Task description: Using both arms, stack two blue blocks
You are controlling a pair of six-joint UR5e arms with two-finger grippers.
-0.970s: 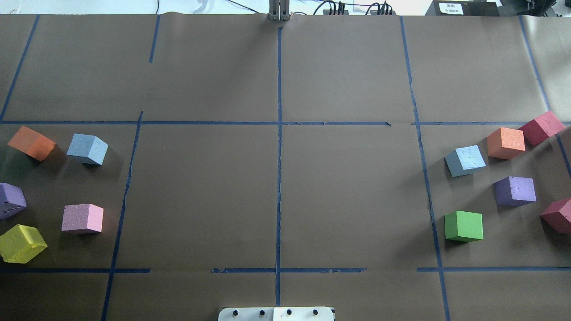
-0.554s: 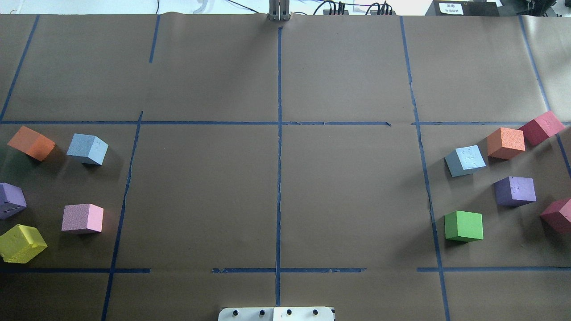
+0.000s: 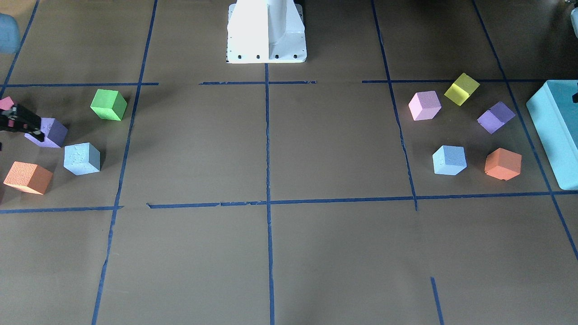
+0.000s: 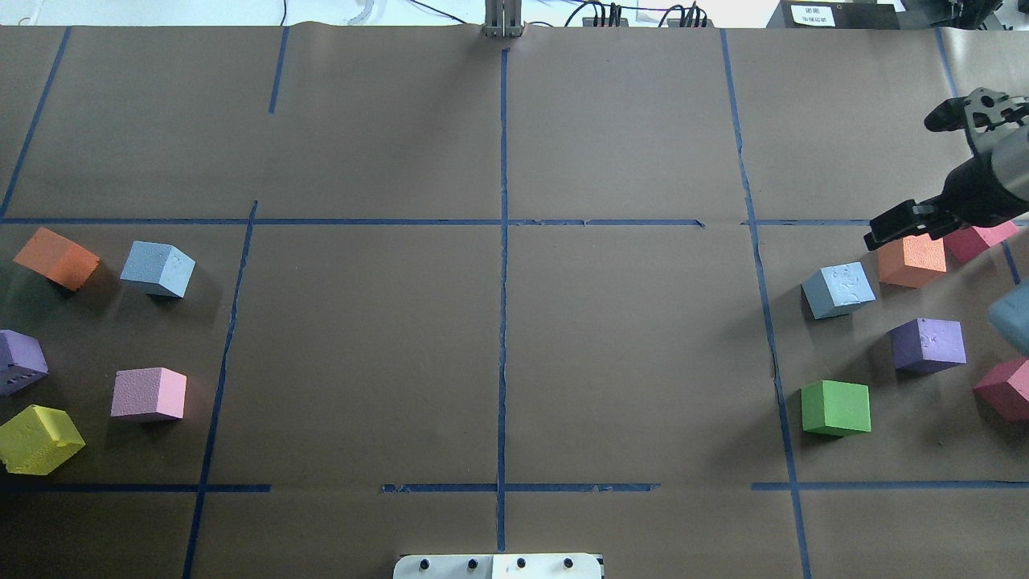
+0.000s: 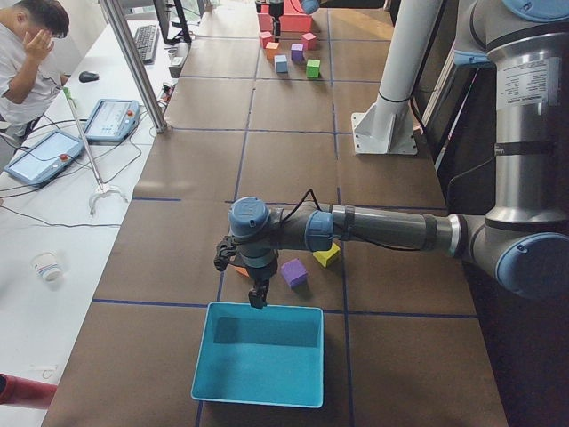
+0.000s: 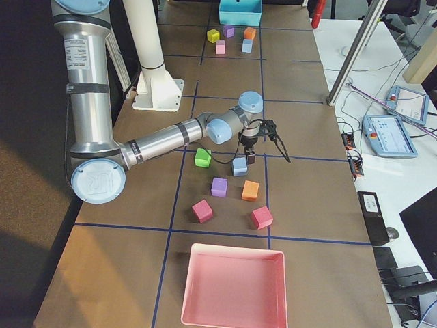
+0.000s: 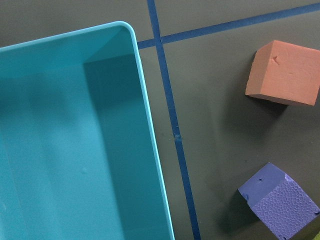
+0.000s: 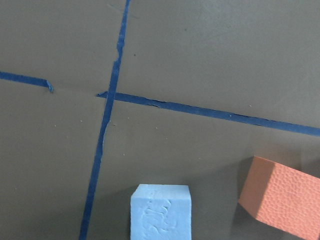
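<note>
One blue block [image 4: 157, 268] sits on the table's left side, also in the front view [image 3: 449, 160]. The other blue block [image 4: 838, 289] sits on the right, also in the front view [image 3: 81, 158] and at the bottom of the right wrist view [image 8: 161, 212]. My right gripper [image 4: 899, 181] hovers open just beyond and right of that block, above the orange cube [image 4: 912, 259]. My left gripper [image 5: 256, 289] shows only in the exterior left view, over the turquoise box's [image 5: 258, 356] far rim; I cannot tell whether it is open.
Green [image 4: 836, 408], purple [image 4: 928, 344] and red [image 4: 1005, 388] cubes surround the right blue block. Orange [image 4: 56, 257], purple [image 4: 20, 362], pink [image 4: 149, 394] and yellow [image 4: 38, 438] cubes lie near the left one. A pink tray [image 6: 232, 287] lies at the right end.
My right arm has come into the overhead view from the right edge, its open gripper now over the orange cube. No block has moved.
</note>
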